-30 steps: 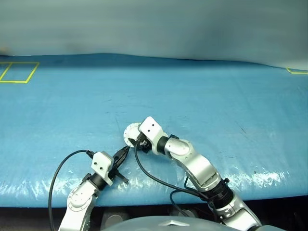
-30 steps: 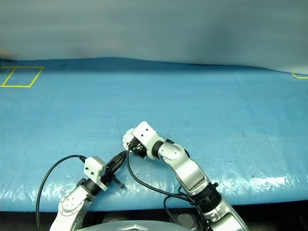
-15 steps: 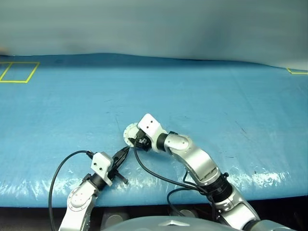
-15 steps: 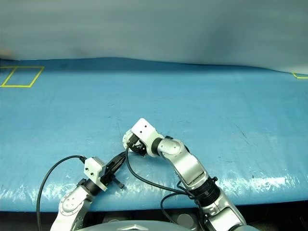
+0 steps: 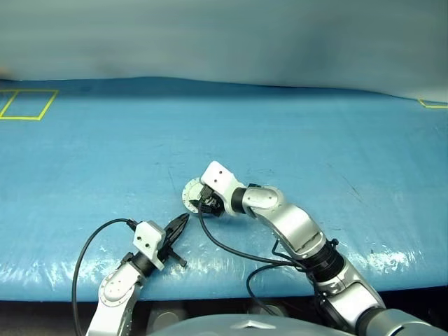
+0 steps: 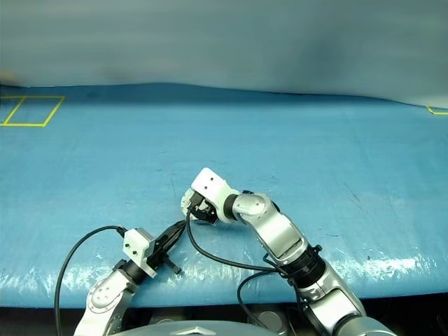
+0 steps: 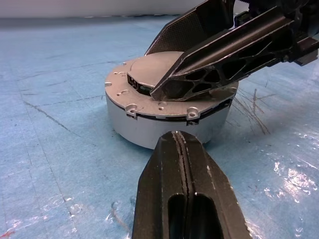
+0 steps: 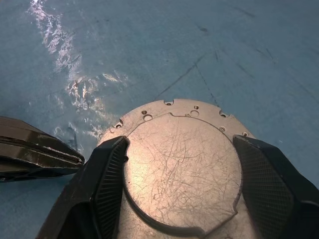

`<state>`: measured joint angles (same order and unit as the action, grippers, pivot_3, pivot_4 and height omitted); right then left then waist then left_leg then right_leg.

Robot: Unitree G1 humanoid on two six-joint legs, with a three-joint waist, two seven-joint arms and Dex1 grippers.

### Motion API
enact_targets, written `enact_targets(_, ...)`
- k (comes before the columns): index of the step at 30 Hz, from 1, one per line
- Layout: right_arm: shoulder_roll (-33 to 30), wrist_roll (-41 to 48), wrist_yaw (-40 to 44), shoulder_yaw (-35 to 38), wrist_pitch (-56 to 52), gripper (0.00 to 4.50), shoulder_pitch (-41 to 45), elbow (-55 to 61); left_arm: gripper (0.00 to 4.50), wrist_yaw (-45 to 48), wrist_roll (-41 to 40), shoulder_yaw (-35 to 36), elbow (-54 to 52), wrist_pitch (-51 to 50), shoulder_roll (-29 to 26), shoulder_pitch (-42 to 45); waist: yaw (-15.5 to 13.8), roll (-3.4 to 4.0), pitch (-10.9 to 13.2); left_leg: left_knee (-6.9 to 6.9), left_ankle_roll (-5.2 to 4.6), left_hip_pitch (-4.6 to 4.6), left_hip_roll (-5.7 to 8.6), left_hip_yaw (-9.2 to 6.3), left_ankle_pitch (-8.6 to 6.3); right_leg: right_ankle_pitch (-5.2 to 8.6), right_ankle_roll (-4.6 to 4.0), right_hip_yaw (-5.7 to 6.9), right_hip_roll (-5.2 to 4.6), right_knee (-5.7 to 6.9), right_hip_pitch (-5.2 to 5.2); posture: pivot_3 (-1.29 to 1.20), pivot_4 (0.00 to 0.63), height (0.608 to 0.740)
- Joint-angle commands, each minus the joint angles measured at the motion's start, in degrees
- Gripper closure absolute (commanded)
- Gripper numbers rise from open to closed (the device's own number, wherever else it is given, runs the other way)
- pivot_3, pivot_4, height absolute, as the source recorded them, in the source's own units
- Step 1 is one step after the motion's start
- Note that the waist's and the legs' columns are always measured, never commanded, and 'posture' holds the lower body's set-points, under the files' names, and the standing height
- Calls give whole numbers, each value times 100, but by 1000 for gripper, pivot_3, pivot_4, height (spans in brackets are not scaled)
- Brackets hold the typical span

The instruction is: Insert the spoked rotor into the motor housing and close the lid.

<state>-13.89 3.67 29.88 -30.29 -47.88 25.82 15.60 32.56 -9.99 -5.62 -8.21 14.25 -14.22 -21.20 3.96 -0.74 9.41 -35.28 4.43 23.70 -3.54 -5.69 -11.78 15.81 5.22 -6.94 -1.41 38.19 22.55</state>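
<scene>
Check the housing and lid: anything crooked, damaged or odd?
Nothing stands out. The lid sits flat on the motor housing, upright on the blue table. The right end effector straddles the lid; only fine scratches show on the lid's face.

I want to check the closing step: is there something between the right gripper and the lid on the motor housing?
Nothing visible. The right gripper straddles the lid, which already sits on the motor housing, a finger at each side. The shut left gripper waits beside the housing, apart from it.
</scene>
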Motion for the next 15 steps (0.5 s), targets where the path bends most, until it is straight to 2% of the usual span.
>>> enact_targets(1, -44, -106, 38, -47, 300, 1454, -5, -154, 4500, -4, -39, -46, -167, 34, -24, -9, 0, 0, 0, 1, 0, 0, 0, 0, 0, 0, 0, 0, 0, 0, 0, 0, 150, 740)
enact_targets(9, -109, -241, 214, -139, 1334, 1454, -314, -644, 4500, -41, -28, -72, -280, -40, -42, -7, 13, 0, 0, -1, 0, -4, 0, 1, 0, 1, -1, 0, 0, 0, -3, 0, 150, 740)
enact_targets(15, -169, -287, 386, -60, 1507, 1454, -210, -957, 4500, -61, -33, -77, -357, -118, -66, 3, 26, 0, -1, -1, 0, -10, 0, 1, 0, 1, -1, -1, 0, 1, -6, 0, 150, 740)
